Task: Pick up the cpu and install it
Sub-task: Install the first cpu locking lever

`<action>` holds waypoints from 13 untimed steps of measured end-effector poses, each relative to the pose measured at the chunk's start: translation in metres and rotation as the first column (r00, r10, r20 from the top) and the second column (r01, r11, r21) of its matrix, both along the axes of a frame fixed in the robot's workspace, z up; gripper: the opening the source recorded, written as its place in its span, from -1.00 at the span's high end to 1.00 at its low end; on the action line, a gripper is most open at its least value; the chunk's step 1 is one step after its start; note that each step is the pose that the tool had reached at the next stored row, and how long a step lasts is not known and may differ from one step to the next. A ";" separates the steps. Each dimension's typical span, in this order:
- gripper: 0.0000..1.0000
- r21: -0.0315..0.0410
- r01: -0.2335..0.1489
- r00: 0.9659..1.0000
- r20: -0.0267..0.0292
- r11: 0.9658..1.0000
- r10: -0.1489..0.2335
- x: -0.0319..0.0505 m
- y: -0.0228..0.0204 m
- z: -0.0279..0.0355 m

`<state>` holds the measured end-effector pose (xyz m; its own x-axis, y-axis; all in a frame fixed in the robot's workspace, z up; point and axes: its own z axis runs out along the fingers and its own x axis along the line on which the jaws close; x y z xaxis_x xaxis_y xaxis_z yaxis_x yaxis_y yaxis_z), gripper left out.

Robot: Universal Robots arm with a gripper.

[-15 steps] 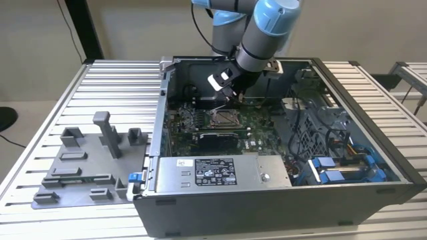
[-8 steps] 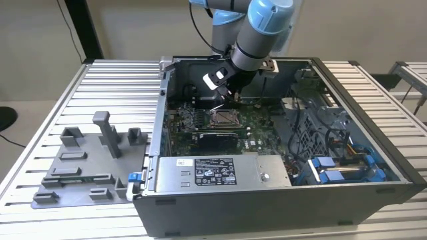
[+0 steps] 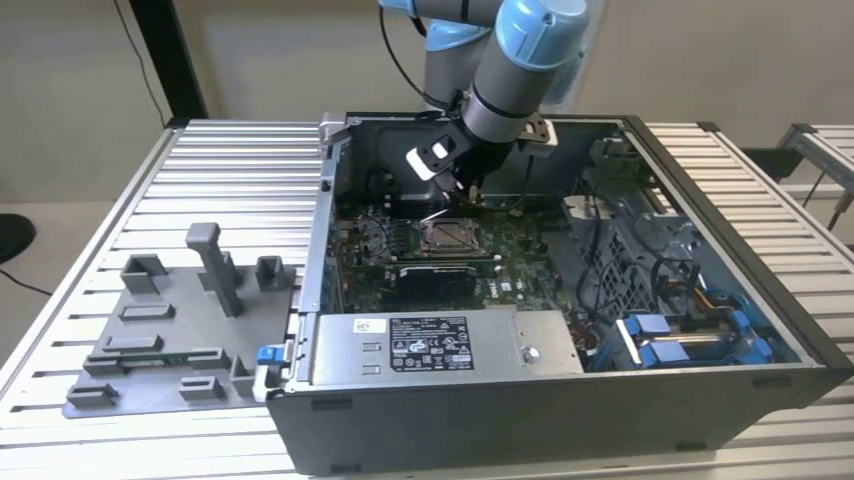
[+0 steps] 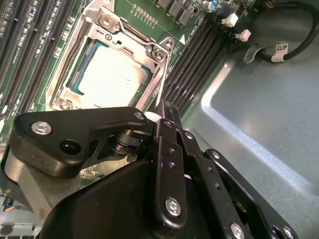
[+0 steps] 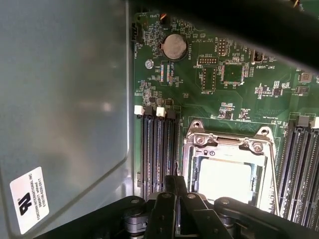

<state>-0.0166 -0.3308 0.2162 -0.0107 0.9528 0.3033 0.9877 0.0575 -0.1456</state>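
Already seated: cpu (image 4: pixel 110 73) lies flat within the socket frame (image 4: pixel 124 37), pale top up, on the motherboard (image 5: pixel 239 94) inside the case (image 3: pixel 534 420). Fingers (image 4: pixel 162 119) pinched together, holding nothing; tips just beside the frame's edge, off the chip. Memory slots (image 5: pixel 157 149) flank the socket, and the case wall is close.

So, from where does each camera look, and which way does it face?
Exterior view: off the arm, high up, looking down into the open computer case on the slatted table; the arm and gripper show.
Second wrist view: on the arm, looking along the gripper at the cpu lying in its socket.
First wrist view: on the arm, looking past the gripper at the motherboard.
Shared: both wrist views show the cpu and the gripper.
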 end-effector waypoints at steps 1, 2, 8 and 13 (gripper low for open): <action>1.00 0.000 0.000 1.000 0.000 1.000 0.000 0.0000 0.0000 0.0000; 1.00 0.000 0.000 1.000 0.000 1.000 0.000 0.0000 0.0000 0.0000; 1.00 0.001 0.000 1.000 0.000 1.000 0.000 0.0001 0.0001 0.0000; 1.00 0.001 0.000 1.000 0.003 1.000 0.000 -0.0051 0.0016 0.0056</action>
<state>-0.0216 -0.3292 0.2218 -0.0117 0.9524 0.3045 0.9881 0.0576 -0.1424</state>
